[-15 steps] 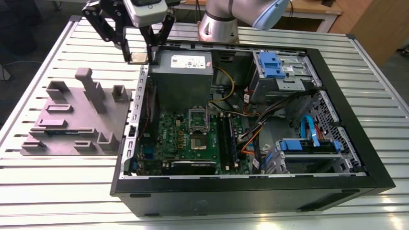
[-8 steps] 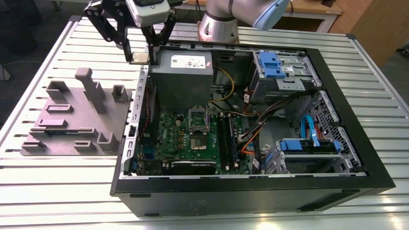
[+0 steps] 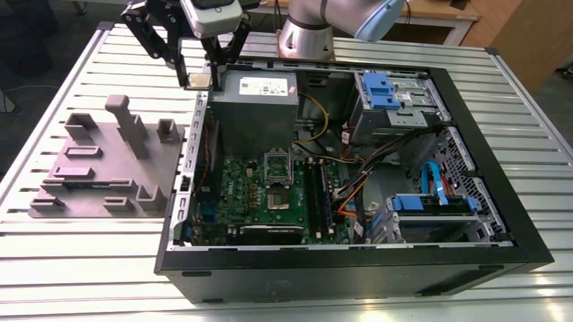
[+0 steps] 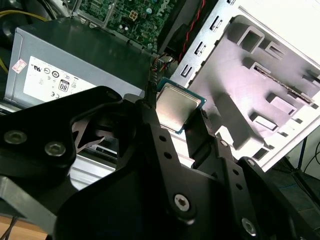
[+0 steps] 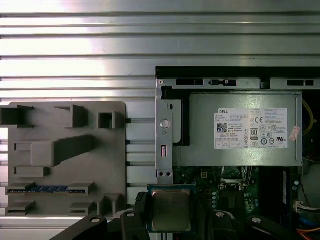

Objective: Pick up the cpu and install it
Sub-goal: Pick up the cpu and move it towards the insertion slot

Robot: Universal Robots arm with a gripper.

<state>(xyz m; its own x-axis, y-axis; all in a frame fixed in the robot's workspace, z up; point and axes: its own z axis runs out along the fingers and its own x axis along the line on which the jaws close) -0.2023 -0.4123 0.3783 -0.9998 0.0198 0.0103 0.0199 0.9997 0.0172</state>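
My gripper [image 3: 198, 78] hangs above the back left corner of the open computer case [image 3: 358, 268] in the exterior view, over the case wall beside the power supply. It is shut on the cpu [image 4: 176, 107], a small square silver chip with a green rim, held flat by its edges between the two black fingers [image 4: 150, 125]. In the first wrist view the cpu [image 5: 171, 209] shows with its shiny top up. The green motherboard [image 3: 259, 208] lies on the case floor, with a dark square socket [image 3: 276, 198] and its metal frame, apart from the gripper.
A grey fixture block [image 3: 107, 168] with slots and posts sits on the slatted metal table [image 3: 72, 268] at the exterior view's left of the case. Inside the case are the grey power supply [image 3: 255, 100], blue drive bays [image 3: 380, 90], loose cables [image 3: 385, 161] and memory sticks [image 3: 315, 194].
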